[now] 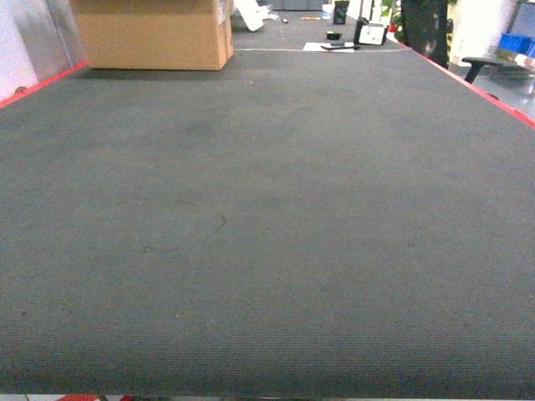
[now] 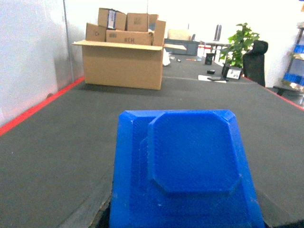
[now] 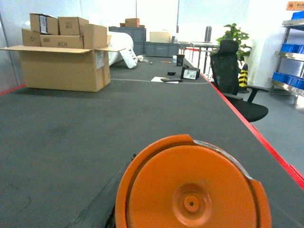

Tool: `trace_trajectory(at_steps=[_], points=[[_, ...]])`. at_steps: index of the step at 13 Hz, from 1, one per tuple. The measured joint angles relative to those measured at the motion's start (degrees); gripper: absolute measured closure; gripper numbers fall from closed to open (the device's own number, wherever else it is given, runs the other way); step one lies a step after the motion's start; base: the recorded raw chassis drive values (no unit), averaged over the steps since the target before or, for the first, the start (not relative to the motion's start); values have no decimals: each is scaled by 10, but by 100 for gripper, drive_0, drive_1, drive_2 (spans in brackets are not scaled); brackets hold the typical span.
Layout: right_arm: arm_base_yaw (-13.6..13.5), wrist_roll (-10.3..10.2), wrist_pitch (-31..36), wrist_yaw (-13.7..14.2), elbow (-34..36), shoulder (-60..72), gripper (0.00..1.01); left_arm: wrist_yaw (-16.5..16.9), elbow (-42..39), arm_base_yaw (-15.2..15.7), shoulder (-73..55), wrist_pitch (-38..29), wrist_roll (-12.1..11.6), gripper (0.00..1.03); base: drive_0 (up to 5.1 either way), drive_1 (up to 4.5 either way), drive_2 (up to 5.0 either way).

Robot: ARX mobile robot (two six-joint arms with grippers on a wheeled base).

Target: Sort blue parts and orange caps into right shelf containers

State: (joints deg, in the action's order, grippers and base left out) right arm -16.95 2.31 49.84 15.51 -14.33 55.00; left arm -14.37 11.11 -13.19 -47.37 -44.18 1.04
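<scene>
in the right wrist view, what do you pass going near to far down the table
orange cap right at the camera → bare dark table mat → open cardboard box on the left → small desk items on white paper → grey crates at the far end

One blue part (image 2: 183, 175) is filling the foreground of the left wrist view, and one orange cap (image 3: 192, 187) is filling the foreground of the right wrist view. One large open cardboard box (image 1: 155, 33) is sitting at the far left corner of the single dark grey table (image 1: 267, 234), with several smaller cartons (image 2: 126, 26) showing at its top. One black office chair (image 3: 232, 78) is standing off the table's right edge, beside one potted plant (image 3: 232, 35).
</scene>
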Motion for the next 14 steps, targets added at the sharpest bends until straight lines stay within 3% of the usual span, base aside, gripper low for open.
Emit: trace_trajectory(at_steps=[2,3,4,8,10,13,14], points=[[0,2,-20,4,-3,-3,56,2,1,2,-3,22,0,59,0,0,0],[6,-7,-112,2,-7,-34,56,25,5,13,27,98,0,59,0,0,0],[24,-12,-151,-14,8,-71,56,39,-6,27,58,132,-1,59,0,0,0],[80,-16,-184,-65,71,-155,56,79,-53,68,132,167,-1,59,0,0,0],[89,-17,-193,-74,78,-174,56,86,-60,76,150,175,0,59,0,0,0],[98,-17,-202,-82,85,-192,56,128,-67,110,169,188,-1,59,0,0,0],[123,-17,-230,-108,104,-232,56,139,-80,134,204,211,-2,59,0,0,0]])
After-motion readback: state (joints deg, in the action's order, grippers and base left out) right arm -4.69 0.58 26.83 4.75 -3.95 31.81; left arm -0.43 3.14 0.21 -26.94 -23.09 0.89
